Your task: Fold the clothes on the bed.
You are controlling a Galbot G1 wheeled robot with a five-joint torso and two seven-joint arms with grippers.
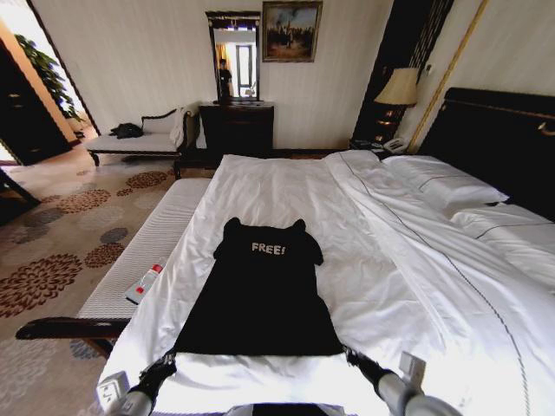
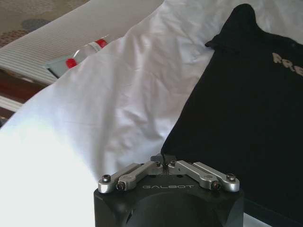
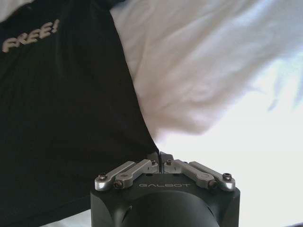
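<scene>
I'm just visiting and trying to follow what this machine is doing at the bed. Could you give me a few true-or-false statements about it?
1. The black T-shirt lies spread flat on the bed. True.
2. Its lettering reads "STOP!". False: it reads "FREE!".
3. The left claw is shut at the shirt's bottom corner. True.
4. The right claw hangs wide open over a pillow. False: it is shut at the shirt's other bottom corner.
5. The shirt is folded in half. False: it lies unfolded.

We see the T-shirt (image 1: pixel 260 295) lying flat on the bed (image 1: pixel 286 186), pillows (image 1: pixel 442 184) to its right, a bench surface (image 1: pixel 147 243) alongside the bed's left.
</scene>
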